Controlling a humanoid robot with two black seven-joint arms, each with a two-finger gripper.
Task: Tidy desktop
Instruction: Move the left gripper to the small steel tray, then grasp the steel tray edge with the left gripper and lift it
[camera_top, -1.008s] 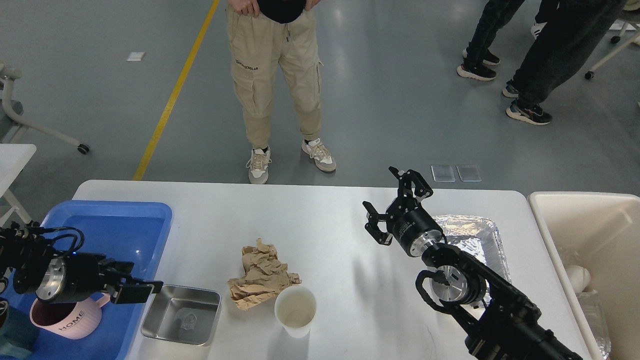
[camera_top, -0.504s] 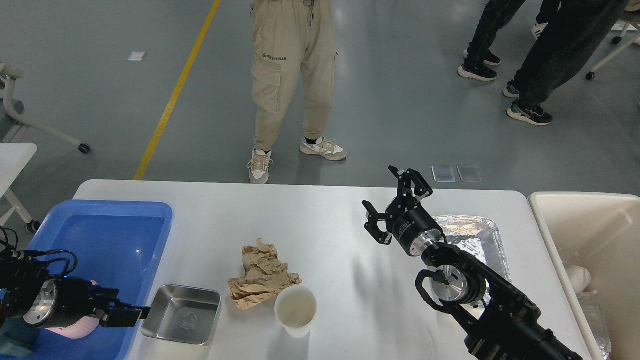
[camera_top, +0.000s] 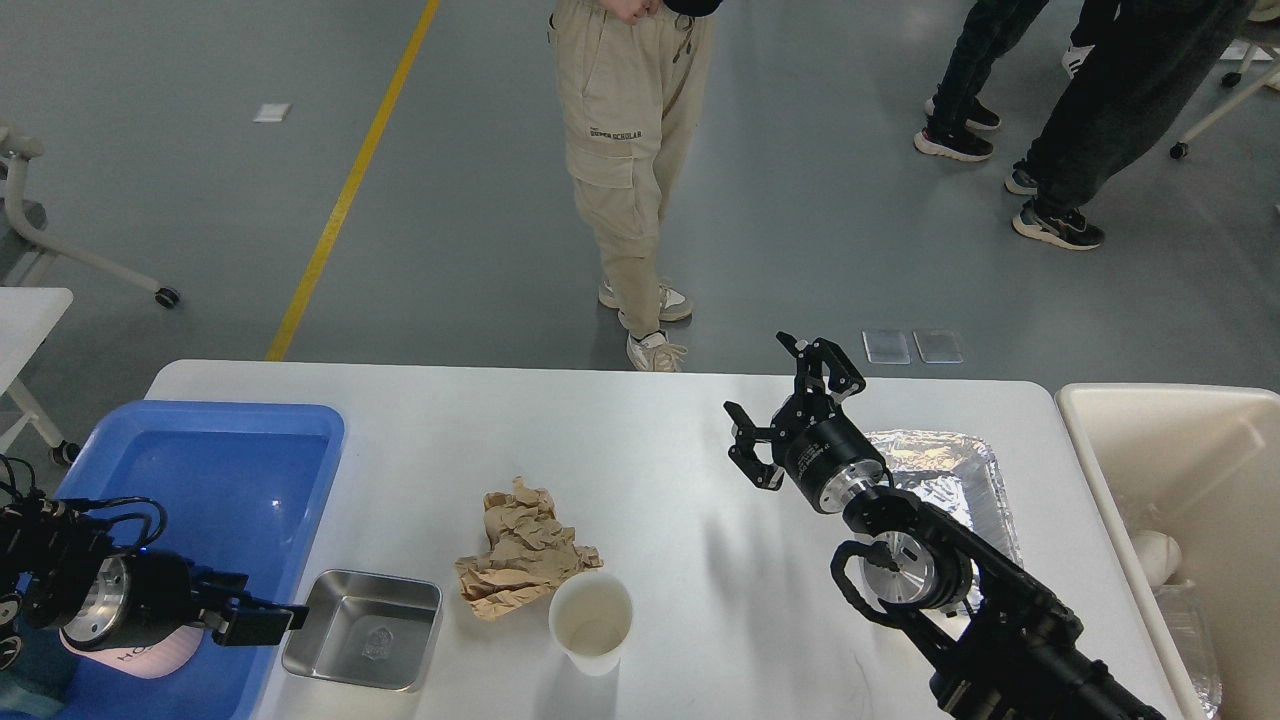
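Observation:
The white desktop bears a crumpled brown paper, a white paper cup standing upright just in front of it, a small square steel tray and a foil tray. My right gripper is open and empty, held above the desktop left of the foil tray. My left gripper hangs over the near right edge of the blue tray, beside the steel tray; its fingers look like one dark block. A pink mug shows partly under my left wrist, inside the blue tray.
A cream bin with some waste in it stands off the desktop's right end. A person in beige trousers stands at the far edge; other people stand at the back right. Another table's corner is at the left.
My left gripper moved down and toward me over the blue tray, covering more of the pink mug. The person in beige walked to the right. My right arm has not moved.

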